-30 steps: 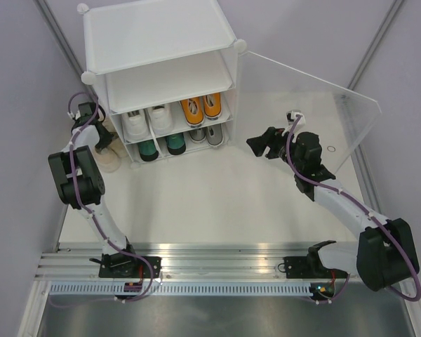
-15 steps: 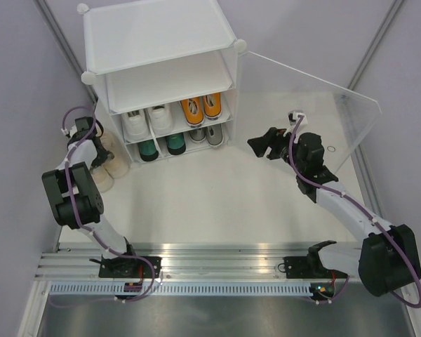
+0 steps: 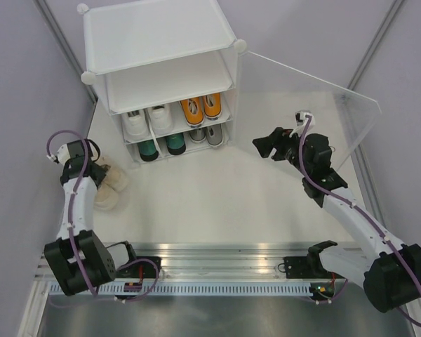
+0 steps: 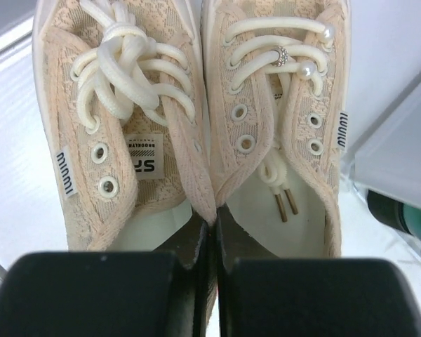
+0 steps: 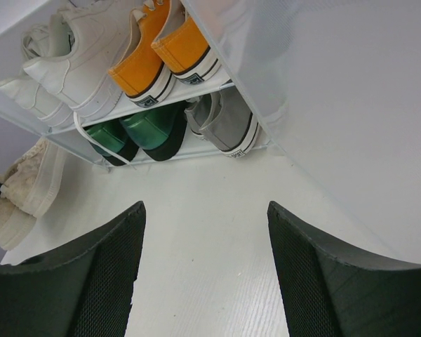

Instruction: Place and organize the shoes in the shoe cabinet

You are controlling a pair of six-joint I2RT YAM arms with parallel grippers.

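Pinching inner collars of the beige shoes (image 4: 266,140), the left gripper (image 4: 212,225) risked dropping one if that thin grip slipped, while the right gripper (image 5: 205,217) hung released.

This is a robotics lab cell, not a home. A left arm (image 3: 74,203) and a right arm (image 3: 351,210) are bolted to an aluminium rail (image 3: 217,254) along the bottom of the frame, above a slotted cable tray (image 3: 231,288). A white table (image 3: 217,203) fills the middle, and plain grey partition walls (image 3: 14,105) close in both sides.
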